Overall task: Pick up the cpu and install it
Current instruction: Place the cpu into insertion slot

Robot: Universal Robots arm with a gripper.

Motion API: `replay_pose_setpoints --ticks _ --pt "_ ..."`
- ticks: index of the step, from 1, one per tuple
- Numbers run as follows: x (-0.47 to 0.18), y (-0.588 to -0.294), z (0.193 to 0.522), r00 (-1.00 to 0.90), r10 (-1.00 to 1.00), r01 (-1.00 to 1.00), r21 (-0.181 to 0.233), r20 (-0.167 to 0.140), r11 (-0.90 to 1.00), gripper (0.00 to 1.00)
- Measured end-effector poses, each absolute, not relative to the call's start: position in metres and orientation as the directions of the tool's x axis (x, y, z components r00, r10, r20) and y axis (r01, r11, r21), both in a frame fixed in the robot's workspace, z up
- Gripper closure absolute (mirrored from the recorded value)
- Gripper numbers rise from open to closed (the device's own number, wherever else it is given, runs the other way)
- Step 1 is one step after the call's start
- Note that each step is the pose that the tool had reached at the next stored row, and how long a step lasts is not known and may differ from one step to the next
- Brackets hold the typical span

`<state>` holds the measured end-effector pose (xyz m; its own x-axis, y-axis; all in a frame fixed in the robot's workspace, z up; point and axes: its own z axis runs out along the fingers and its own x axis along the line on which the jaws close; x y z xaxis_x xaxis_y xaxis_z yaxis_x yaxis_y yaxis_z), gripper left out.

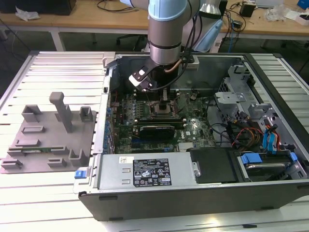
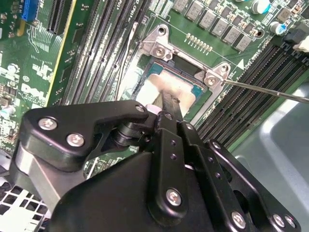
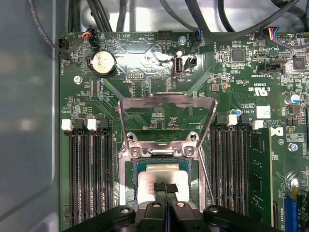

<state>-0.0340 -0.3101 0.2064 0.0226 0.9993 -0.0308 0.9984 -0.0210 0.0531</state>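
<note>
motherboard (image 3: 145, 72), one cpu (image 3: 149, 176) beneath two closed jaws

back benches (image 1: 87, 21): light wood tops, white legs
worktable (image 1: 63, 67): ribbed silvery metal slats
floor (image 1: 24, 43): dark under the benches

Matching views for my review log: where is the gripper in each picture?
Exterior view: gripper inside the open computer case, above the green board.
First wrist view: gripper over the pale chip.
Second wrist view: gripper over that chip.
Shared landmark: the green board.
</note>
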Motion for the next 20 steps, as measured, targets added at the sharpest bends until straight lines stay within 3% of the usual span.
replay_pose_setpoints --ticks 20 --pt "-0.034 -0.310 0.215 0.023 0.999 0.998 0.053 -0.029 -0.021 0.89"
